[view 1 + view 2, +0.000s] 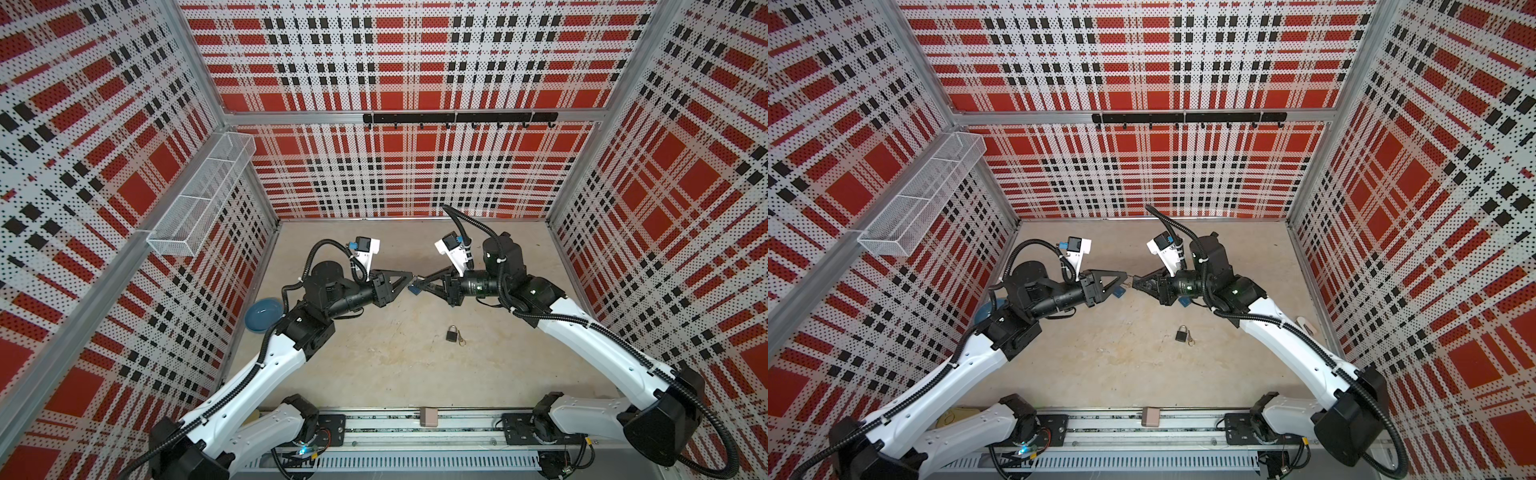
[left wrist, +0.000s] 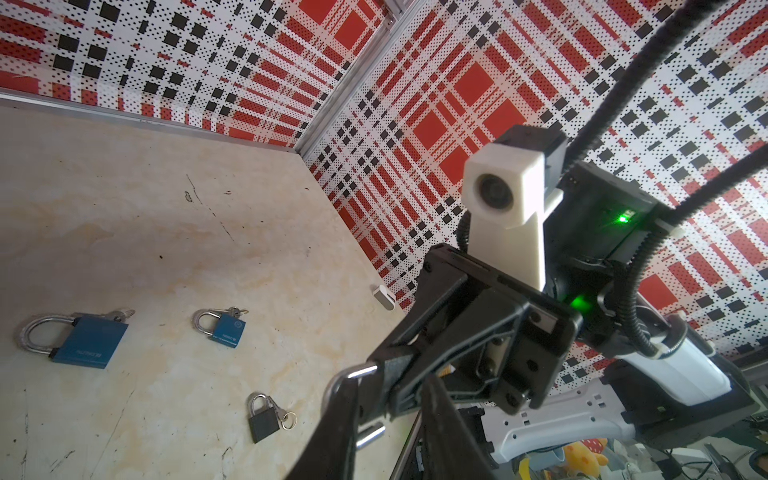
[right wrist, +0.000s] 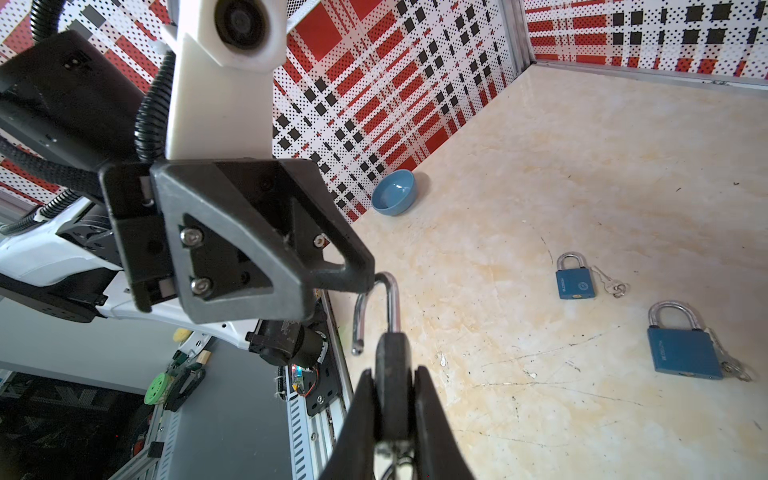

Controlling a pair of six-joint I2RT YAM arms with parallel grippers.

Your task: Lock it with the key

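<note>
1. Padlock (image 3: 392, 345), raised at lower centre of the right wrist view, could be twisted loose if its open shackle (image 3: 392, 303) is pushed off-line.
2. Its body is clamped by the nearly closed right gripper (image 3: 392, 374).
3. The shackle's bend is touched by the narrowly parted left gripper (image 3: 368, 282); clamping cannot be told.
4. Farther right, two blue padlocks (image 3: 575, 282) are seen on the table (image 3: 540, 166).

2 top views overhead, 2 wrist close-ups
</note>
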